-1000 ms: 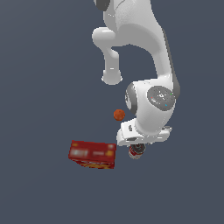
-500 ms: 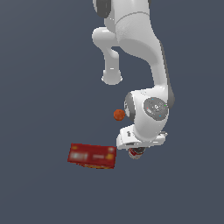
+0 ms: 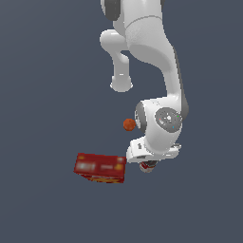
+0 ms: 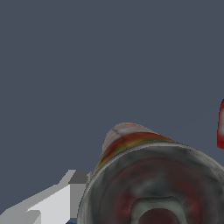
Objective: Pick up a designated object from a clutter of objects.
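The can [image 4: 153,179] sits right at the gripper [image 3: 148,164], seemingly lined up for grasping. Whether the jaws are clamped or apart, I cannot tell.

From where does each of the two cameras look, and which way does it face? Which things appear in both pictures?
Exterior view: sits off the arm, looking down on the floor; shows the white arm, the orange ball, the red cracker box and the can under the wrist.
Wrist view: sits on the wrist, facing along the gripper; the can's dark metal top fills it, one finger beside it.
Shared: the can, probably also the box, a red sliver at the picture's edge.
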You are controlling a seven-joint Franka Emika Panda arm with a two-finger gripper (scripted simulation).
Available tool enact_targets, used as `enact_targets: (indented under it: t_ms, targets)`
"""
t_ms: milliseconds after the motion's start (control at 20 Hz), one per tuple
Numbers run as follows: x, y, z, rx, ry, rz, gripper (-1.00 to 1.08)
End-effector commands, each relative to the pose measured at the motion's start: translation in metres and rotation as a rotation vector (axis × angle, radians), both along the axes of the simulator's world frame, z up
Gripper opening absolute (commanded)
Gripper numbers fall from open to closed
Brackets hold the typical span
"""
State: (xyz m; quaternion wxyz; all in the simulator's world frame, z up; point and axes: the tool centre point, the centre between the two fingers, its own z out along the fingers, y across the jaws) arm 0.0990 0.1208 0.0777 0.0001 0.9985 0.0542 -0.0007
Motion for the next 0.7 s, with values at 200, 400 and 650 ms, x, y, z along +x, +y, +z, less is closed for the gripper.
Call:
enact_targets:
  t_ms: [200, 400, 650]
  targets:
    - [0.000, 0.000, 0.000, 0.000, 0.000, 0.000, -1.00]
    - [-0.002, -0.002, 0.003, 0.000, 0.000, 0.000, -1.00]
    - [-0.008, -0.012, 0.014, 0.000, 0.000, 0.000, -1.00]
